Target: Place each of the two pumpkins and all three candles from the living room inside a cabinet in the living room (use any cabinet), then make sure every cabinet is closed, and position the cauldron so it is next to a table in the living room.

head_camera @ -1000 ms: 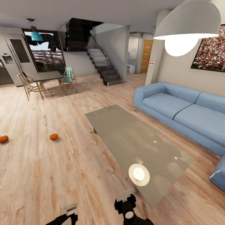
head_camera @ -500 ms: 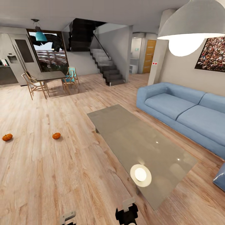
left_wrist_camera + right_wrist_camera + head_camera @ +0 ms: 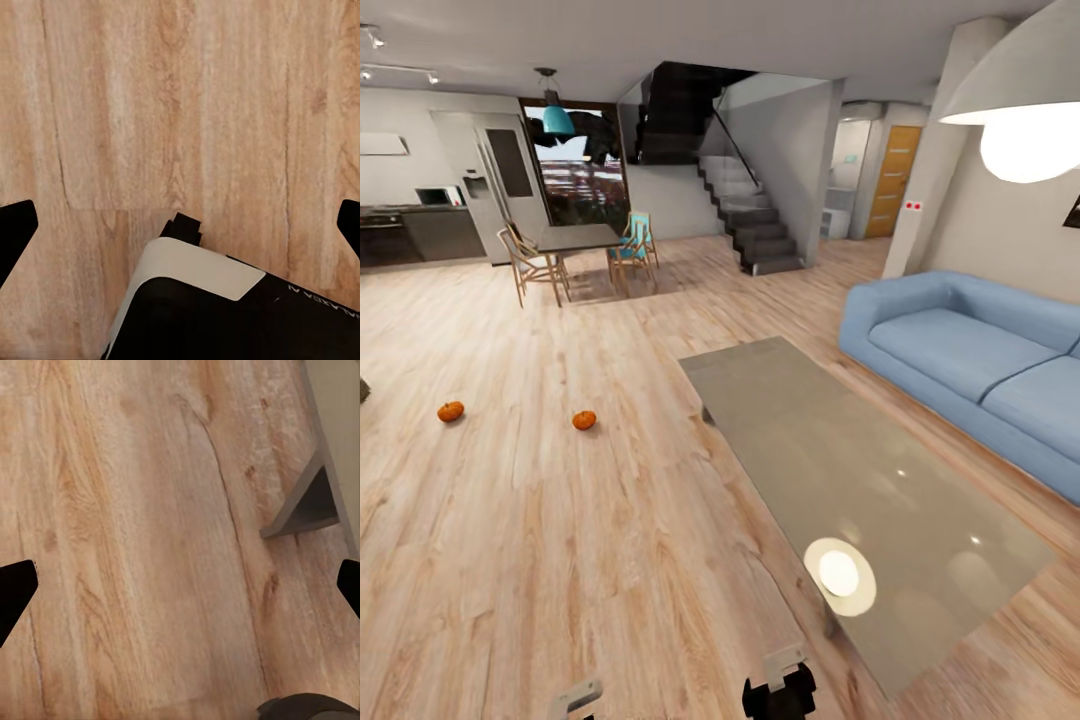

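Note:
Two small orange pumpkins lie apart on the wood floor at the left of the head view, one [image 3: 451, 411] farther left and one [image 3: 584, 420] nearer the glass coffee table [image 3: 880, 500]. Both are far ahead of my arms. My left gripper [image 3: 576, 698] and right gripper [image 3: 780, 685] peek in at the lower edge of that view. In the wrist views, the left gripper [image 3: 180, 229] and right gripper [image 3: 181, 589] are open over bare floor, holding nothing. The candles, cabinet and cauldron are out of view.
A blue sofa [image 3: 970, 360] runs along the right wall behind the coffee table. A dining table with chairs [image 3: 575, 250] and a staircase [image 3: 755, 225] stand at the back. A dark corner [image 3: 363, 388] juts in at the left edge. A table leg [image 3: 307, 506] is near my right gripper.
The whole head view has shifted right as the camera turned left, bringing the kitchen into sight. The pumpkins and furniture have not moved on the floor. Both grippers stay open.

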